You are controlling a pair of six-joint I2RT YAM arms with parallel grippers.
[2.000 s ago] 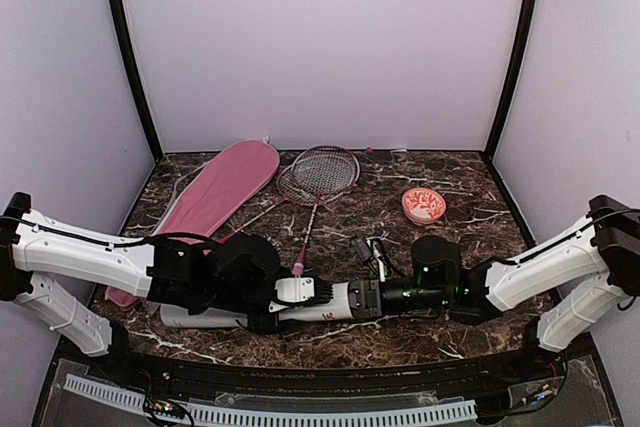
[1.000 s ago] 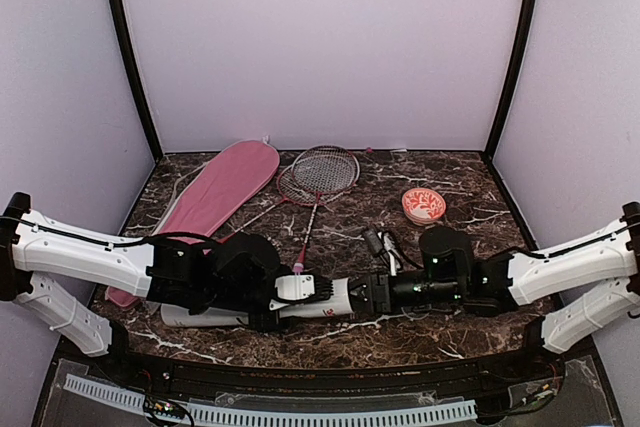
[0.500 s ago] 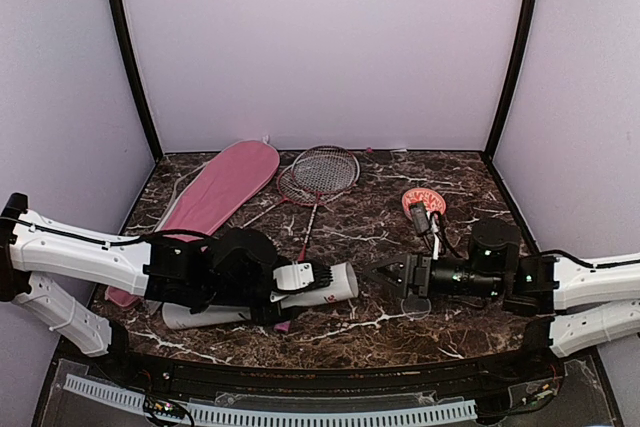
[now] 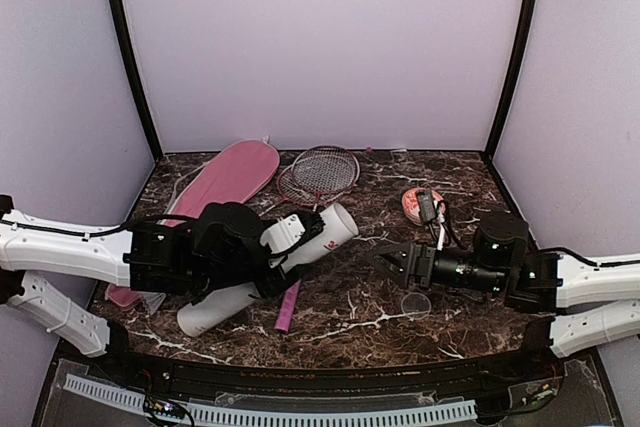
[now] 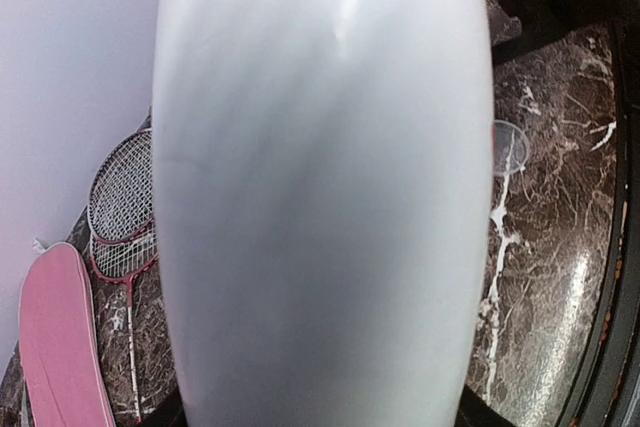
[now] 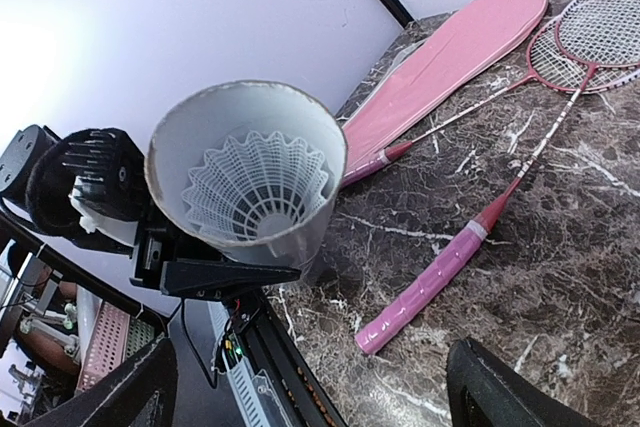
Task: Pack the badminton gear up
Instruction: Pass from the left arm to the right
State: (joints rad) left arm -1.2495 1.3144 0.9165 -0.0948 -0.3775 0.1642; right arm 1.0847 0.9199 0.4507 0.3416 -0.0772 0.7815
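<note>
The white tube [image 4: 262, 272] is tilted, its open mouth [image 4: 340, 219] raised toward the back right. My left gripper [image 4: 283, 247] is shut on its middle. The tube [image 5: 320, 197] fills the left wrist view and hides the fingers. In the right wrist view a white shuttlecock [image 6: 255, 187] sits inside the tube's mouth [image 6: 245, 172]. My right gripper [image 4: 390, 257] stands open, apart from the mouth, with nothing between its fingers [image 6: 140, 387]. Two red-framed rackets [image 4: 320, 172] lie at the back, one pink handle [image 4: 288, 307] beneath the tube. The pink bag [image 4: 225, 182] lies at the back left.
A clear round lid [image 4: 415, 302] lies on the marble table [image 4: 350, 332] just in front of the right gripper. A red-and-white round cap [image 4: 420, 205] sits behind the right wrist, partly covered by its cable. Purple walls close off three sides.
The left gripper has lifted the tube from lying flat and swung its mouth up toward the back. The right gripper has drawn back to the right from the mouth and opened.
</note>
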